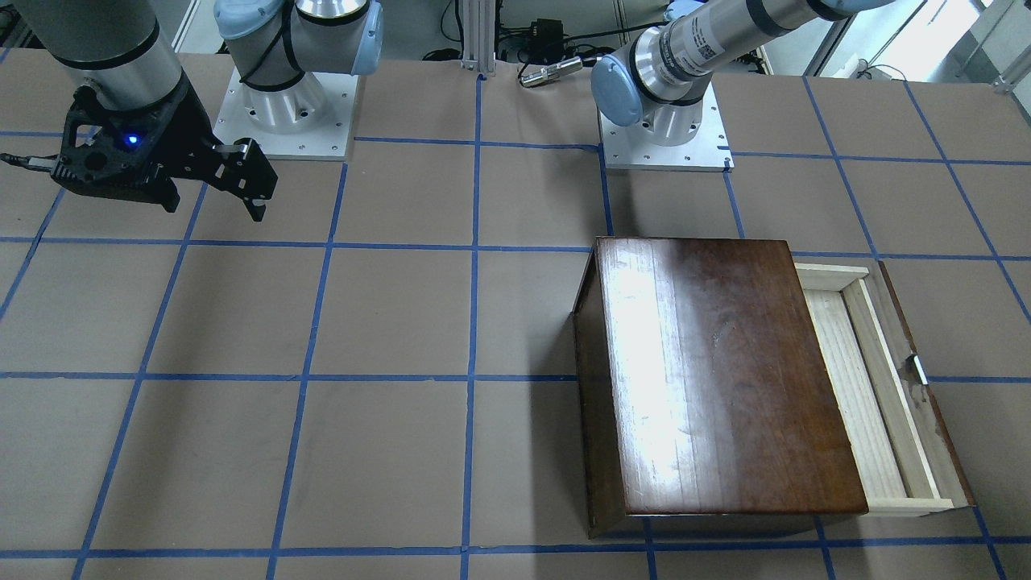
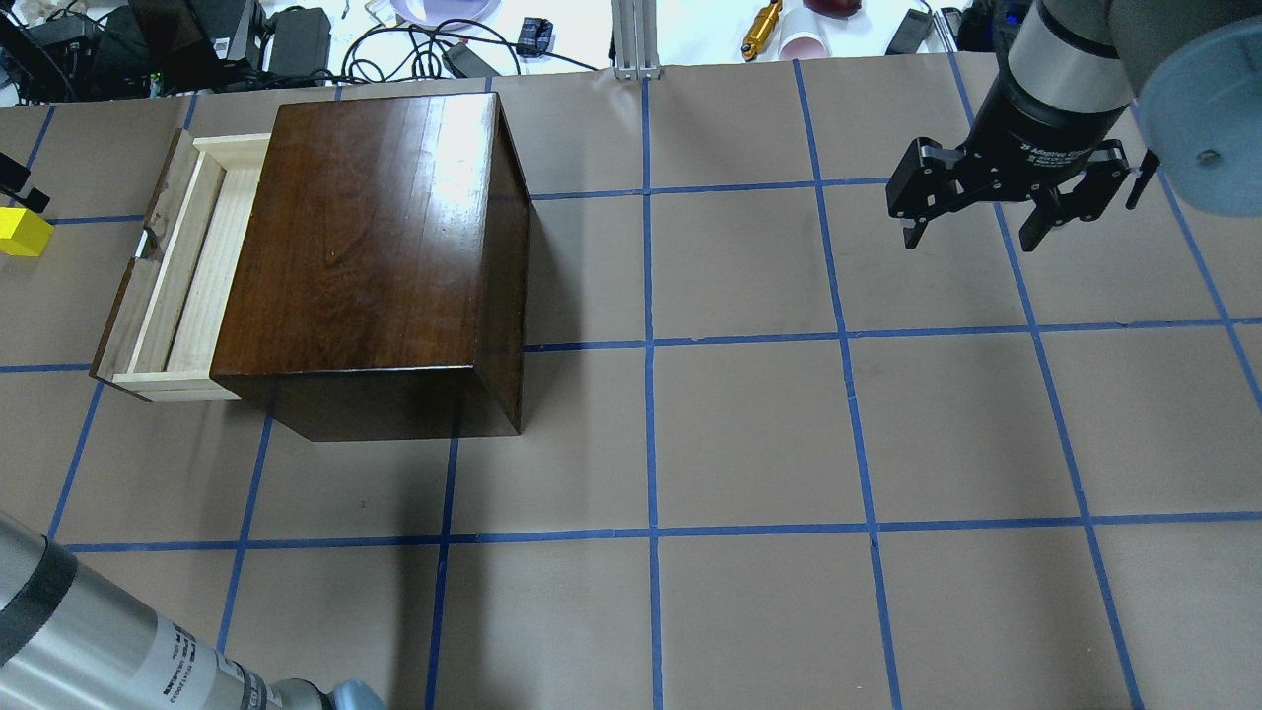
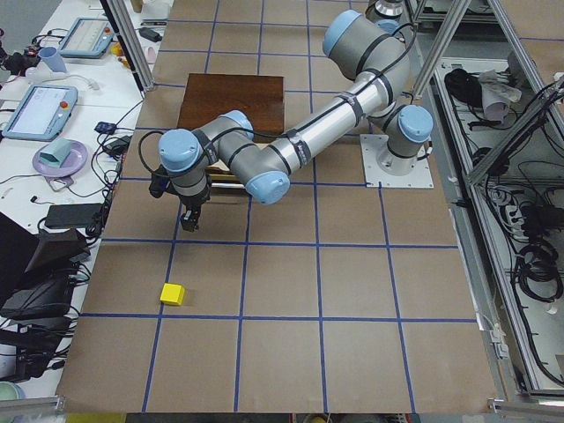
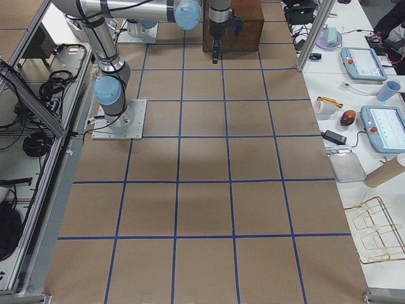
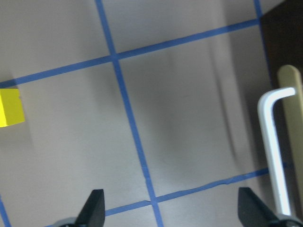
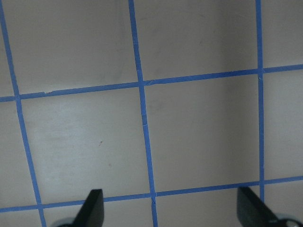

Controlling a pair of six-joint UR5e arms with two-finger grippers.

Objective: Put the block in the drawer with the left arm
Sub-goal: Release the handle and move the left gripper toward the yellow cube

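Observation:
The yellow block (image 3: 172,294) lies on the table near its left end, also at the overhead view's left edge (image 2: 22,233) and the left wrist view's left edge (image 5: 10,108). The drawer (image 2: 187,276) stands pulled out of the dark-brown box (image 2: 365,247), and its pale tray is empty (image 1: 878,387). My left gripper (image 3: 189,216) hangs open and empty over the table between drawer front and block, its fingertips (image 5: 94,208) apart. The drawer's metal knob (image 5: 274,151) is on its front. My right gripper (image 2: 971,232) is open and empty, far from the box.
Brown table with a grid of blue tape lines (image 2: 651,345). Cables, tablets and small items lie beyond the far edge (image 2: 414,39). The two arm bases (image 1: 282,113) (image 1: 664,137) stand on the robot's side. The right gripper also shows in the front view (image 1: 213,201).

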